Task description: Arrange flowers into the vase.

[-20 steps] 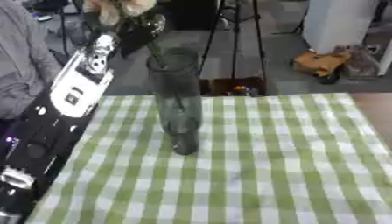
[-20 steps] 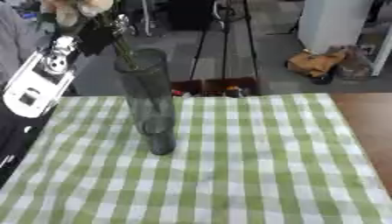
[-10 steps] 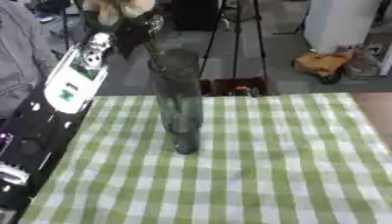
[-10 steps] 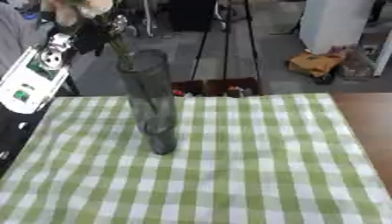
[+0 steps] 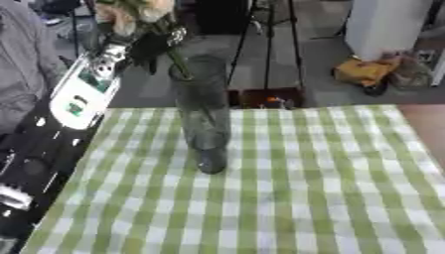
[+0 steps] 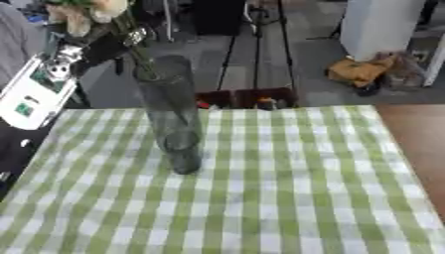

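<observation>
Gripping the flowers (image 5: 135,12) with curled fingers, the left hand (image 5: 143,47) hovers beside the vase (image 5: 202,114) rim.

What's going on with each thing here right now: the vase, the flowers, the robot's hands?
Vase: upright on the checked cloth, smoky grey glass.
Flowers: held above the vase, stem slanting down into its mouth.
Left hand: curled round the stem just below the blooms.
Right hand: out of sight.

Left arm (image 5: 61,114) stretched up along the left edge of the table, black with a white forearm panel. Left hand (image 5: 148,47) raised beyond the far left corner, fingers curled round a flower stem (image 5: 178,62).
</observation>
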`<action>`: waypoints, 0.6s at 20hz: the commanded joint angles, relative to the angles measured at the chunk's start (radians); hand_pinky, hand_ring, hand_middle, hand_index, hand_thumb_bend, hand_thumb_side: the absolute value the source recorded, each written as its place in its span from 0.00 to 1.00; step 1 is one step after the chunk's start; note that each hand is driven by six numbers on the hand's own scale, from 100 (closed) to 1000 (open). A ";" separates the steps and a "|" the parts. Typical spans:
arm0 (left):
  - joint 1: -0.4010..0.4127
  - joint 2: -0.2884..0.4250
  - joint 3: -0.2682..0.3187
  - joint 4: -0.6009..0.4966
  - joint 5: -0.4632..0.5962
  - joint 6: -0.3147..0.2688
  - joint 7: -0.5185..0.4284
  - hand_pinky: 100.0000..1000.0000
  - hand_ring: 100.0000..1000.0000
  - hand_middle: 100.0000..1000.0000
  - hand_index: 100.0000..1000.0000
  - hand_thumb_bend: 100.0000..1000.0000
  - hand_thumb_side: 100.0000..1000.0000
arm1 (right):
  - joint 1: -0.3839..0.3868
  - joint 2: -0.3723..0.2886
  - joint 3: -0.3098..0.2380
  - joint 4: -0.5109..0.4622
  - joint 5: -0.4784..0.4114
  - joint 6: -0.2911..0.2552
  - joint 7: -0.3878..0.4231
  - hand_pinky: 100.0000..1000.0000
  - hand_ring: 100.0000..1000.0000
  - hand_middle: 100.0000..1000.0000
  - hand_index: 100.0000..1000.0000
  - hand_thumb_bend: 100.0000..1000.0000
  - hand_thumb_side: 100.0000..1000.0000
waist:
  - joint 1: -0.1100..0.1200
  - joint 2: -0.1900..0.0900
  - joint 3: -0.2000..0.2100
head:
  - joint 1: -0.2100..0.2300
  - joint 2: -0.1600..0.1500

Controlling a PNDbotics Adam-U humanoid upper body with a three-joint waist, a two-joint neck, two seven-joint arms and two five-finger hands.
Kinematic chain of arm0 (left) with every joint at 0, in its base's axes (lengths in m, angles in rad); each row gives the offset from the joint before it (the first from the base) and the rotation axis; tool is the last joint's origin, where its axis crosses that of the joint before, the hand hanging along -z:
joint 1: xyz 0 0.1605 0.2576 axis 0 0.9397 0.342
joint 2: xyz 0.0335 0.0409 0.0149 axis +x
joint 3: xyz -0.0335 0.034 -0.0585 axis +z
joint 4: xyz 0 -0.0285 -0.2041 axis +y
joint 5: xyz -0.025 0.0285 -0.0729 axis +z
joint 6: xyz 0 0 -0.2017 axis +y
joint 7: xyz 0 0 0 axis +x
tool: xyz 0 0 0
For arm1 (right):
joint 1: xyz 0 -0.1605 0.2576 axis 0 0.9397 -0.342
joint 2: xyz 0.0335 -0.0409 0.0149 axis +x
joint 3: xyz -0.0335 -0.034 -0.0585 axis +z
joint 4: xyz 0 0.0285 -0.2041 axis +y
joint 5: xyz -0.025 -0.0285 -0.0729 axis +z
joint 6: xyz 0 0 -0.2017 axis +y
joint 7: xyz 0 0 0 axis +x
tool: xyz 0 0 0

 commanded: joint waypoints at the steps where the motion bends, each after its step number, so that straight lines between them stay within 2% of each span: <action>1: -0.016 0.041 0.001 -0.005 0.000 0.003 -0.036 0.26 0.67 0.68 0.85 0.00 0.84 | -0.005 -0.011 0.000 -0.026 0.010 0.001 -0.007 0.61 0.63 0.51 0.79 0.00 1.00 | -0.002 -0.031 0.004 | -0.004 0.004; 5: -0.014 0.046 0.005 -0.007 -0.015 0.004 -0.062 0.30 0.69 0.71 0.87 0.00 0.83 | -0.002 -0.009 0.002 -0.029 0.011 0.005 -0.010 0.61 0.62 0.50 0.79 0.00 1.00 | -0.001 -0.035 0.009 | -0.004 0.004; 10: -0.011 0.052 0.003 -0.010 -0.030 0.000 -0.082 0.50 0.80 0.78 0.93 0.00 0.80 | 0.001 -0.007 0.001 -0.032 0.014 0.008 -0.013 0.61 0.62 0.50 0.79 0.00 1.00 | -0.001 -0.039 0.011 | -0.005 0.005; 12: -0.010 0.054 0.003 -0.010 -0.039 0.000 -0.092 0.52 0.81 0.79 0.95 0.00 0.79 | 0.003 -0.006 0.002 -0.033 0.014 0.009 -0.014 0.61 0.62 0.50 0.79 0.00 1.00 | 0.000 -0.041 0.012 | -0.006 0.006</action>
